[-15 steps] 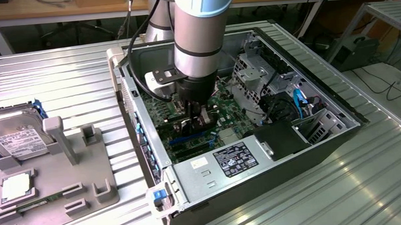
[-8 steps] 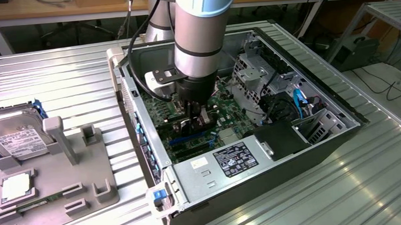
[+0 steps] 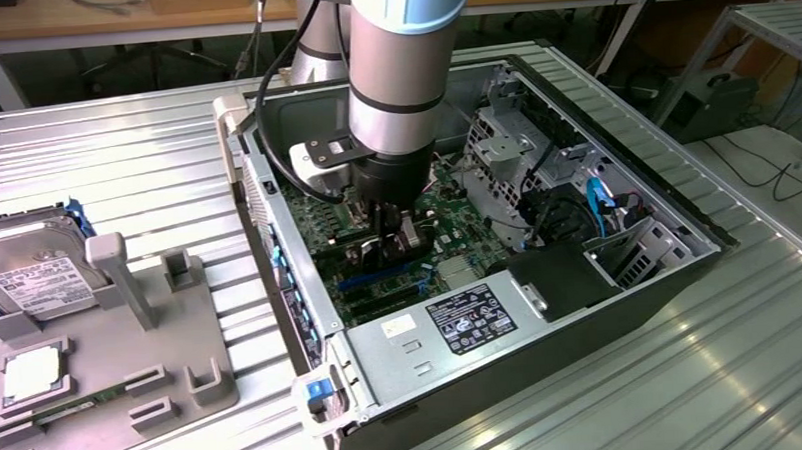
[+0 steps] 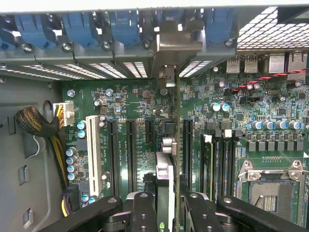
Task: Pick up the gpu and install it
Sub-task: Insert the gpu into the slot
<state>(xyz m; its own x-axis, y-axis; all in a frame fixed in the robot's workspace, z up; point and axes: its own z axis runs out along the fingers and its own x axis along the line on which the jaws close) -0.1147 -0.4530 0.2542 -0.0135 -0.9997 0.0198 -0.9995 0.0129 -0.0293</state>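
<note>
Gpu (image 4: 166,159), thin, dark, edge-on, silver bracket (image 4: 173,46), clamped by gripper (image 4: 165,212).

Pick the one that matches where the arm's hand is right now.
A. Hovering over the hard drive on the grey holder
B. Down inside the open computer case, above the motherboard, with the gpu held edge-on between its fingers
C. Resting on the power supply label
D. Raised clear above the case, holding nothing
B: the hand reaches down into the open case over the motherboard, with the gpu gripped edge-on.
</note>
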